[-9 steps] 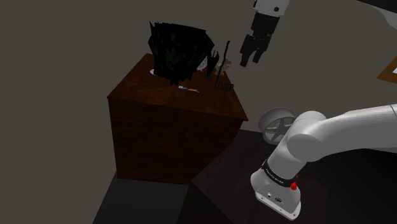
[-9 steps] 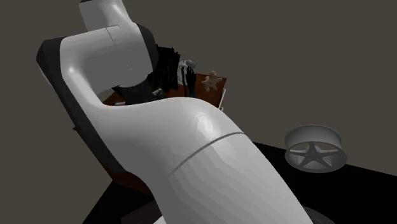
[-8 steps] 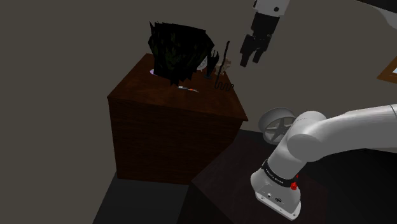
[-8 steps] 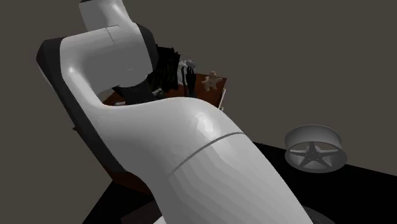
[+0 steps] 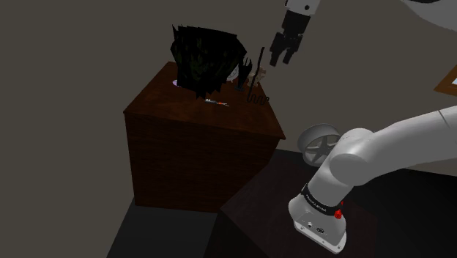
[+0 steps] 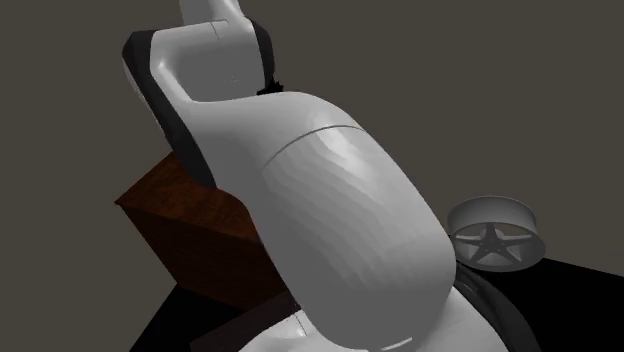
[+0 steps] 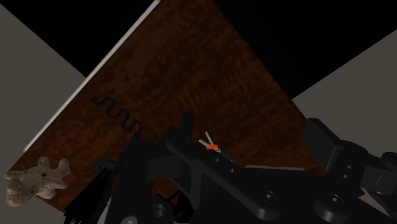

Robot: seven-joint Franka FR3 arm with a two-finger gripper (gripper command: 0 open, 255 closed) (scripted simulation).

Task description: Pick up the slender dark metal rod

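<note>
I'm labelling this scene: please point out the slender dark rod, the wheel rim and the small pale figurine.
slender dark rod (image 5: 261,64), shoulder view, middle of its shaft.
wheel rim (image 6: 492,244), second exterior view, hub where the spokes meet.
figurine (image 7: 35,181), wrist view, its body.

A dim household room. Grey walls (image 5: 73,59) back a dark wooden cabinet (image 5: 198,157); a wheel rim (image 5: 320,144) lies nearby.
</note>
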